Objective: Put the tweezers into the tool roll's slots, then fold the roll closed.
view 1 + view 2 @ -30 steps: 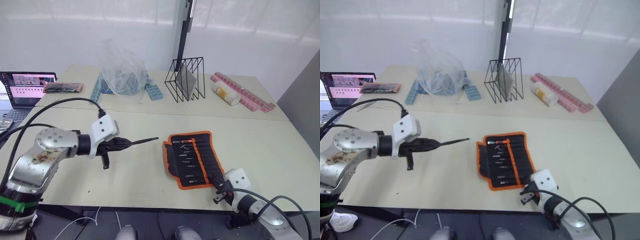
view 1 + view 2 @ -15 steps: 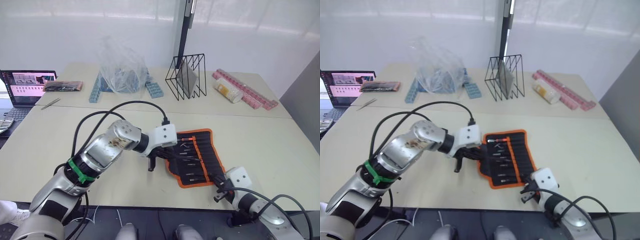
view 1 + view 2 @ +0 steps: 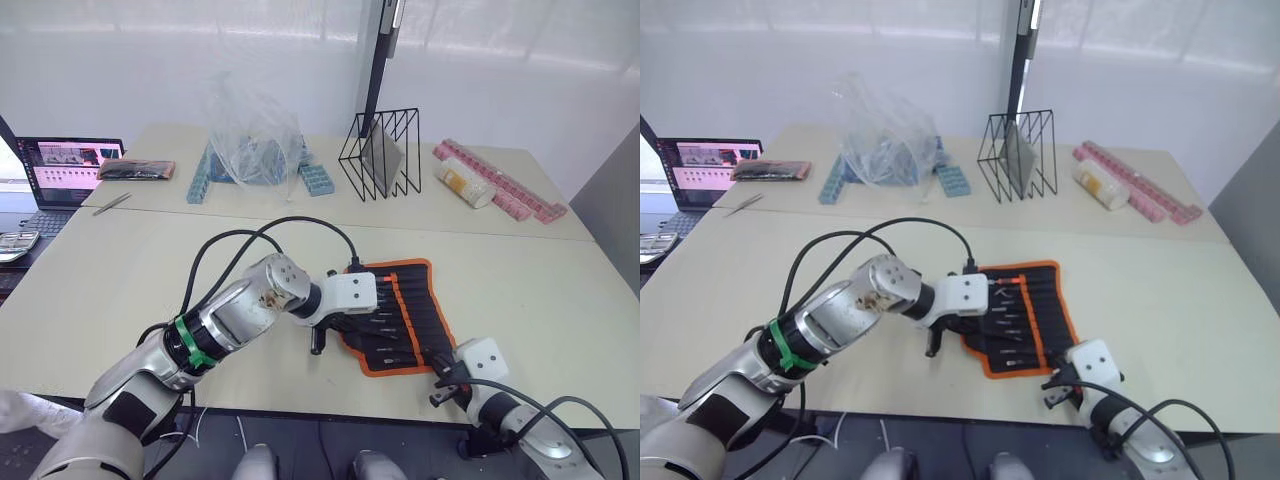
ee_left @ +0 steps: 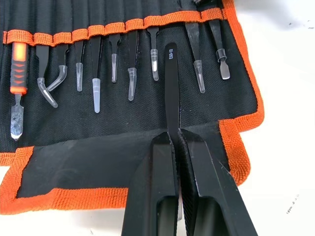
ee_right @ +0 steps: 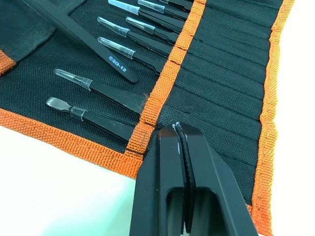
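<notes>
— Progress? 
— Partial: slim black tweezer (image 4: 171,83), clenched in the left gripper (image 4: 178,142), lies over the open orange-edged black fabric tool roll (image 3: 432,300), unslotted. 
— Right gripper (image 5: 178,135)? 
— Shut, resting on the roll beside its orange divider strip (image 5: 162,86). Folding remains.

The tool roll (image 3: 400,315) lies open and flat on the table, black fabric with orange edging and an orange strip (image 4: 123,25) across its inner face. Several slim black tools with clear tip caps sit in the slots (image 5: 236,69). One black tweezer (image 4: 171,83) lies over the roll, its end apparently near the strip.
</notes>
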You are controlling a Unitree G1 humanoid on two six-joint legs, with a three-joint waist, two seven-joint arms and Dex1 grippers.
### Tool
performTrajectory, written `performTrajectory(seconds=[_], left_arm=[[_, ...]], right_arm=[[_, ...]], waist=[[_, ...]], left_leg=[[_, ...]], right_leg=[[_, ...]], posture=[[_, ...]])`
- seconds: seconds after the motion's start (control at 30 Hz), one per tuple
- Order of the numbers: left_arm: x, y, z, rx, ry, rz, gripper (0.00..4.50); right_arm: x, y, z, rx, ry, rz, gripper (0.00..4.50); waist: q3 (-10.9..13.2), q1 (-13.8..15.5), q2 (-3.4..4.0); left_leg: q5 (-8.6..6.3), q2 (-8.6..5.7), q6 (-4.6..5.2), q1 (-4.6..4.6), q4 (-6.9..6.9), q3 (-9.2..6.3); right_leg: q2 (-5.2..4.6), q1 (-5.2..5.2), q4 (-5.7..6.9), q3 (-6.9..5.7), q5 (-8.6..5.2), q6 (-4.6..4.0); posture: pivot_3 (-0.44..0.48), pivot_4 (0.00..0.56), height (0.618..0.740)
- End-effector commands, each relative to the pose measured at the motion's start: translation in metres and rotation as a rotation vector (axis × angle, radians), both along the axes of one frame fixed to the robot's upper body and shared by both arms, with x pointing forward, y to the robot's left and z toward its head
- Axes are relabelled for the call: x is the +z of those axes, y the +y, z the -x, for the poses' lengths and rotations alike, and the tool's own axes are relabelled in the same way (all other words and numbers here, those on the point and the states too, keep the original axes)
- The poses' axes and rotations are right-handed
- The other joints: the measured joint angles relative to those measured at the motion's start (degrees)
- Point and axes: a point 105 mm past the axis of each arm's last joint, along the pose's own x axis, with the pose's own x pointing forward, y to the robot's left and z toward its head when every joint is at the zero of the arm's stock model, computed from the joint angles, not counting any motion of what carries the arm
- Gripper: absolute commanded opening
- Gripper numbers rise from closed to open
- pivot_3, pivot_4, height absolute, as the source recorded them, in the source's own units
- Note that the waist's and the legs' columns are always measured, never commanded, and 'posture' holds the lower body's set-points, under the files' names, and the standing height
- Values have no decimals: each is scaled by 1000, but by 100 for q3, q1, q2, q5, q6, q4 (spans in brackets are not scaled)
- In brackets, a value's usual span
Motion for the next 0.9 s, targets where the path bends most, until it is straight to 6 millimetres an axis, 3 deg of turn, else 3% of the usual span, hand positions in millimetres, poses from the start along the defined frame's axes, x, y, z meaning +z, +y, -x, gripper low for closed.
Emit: performTrajectory(seconds=[0.03, 0.6, 0.9], left_arm=[[5, -9, 0, -25, -52, 1, 27], [-26, -61, 8, -51, -31, 38, 27], [-35, -102, 2, -39, -13, 194, 27]], right_arm=[[-33, -4, 15, -39, 162, 8, 0], [-32, -2, 19, -53, 167, 0, 0], [-32, -3, 22, -58, 174, 1, 0]], waist=[[0, 6, 0], [-4, 28, 7], [-12, 142, 16]], left_leg=[[0, 0, 0, 0, 1, 0], [0, -5, 1, -3, 9, -4], [1, -17, 2, 0, 26, -11]], right_leg=[[0, 0, 1, 0, 0, 0], [-1, 3, 5, -1, 0, 1], [-9, 16, 10, -2, -1, 3]], posture=[[0, 150, 705], [0, 150, 705], [0, 150, 705]])
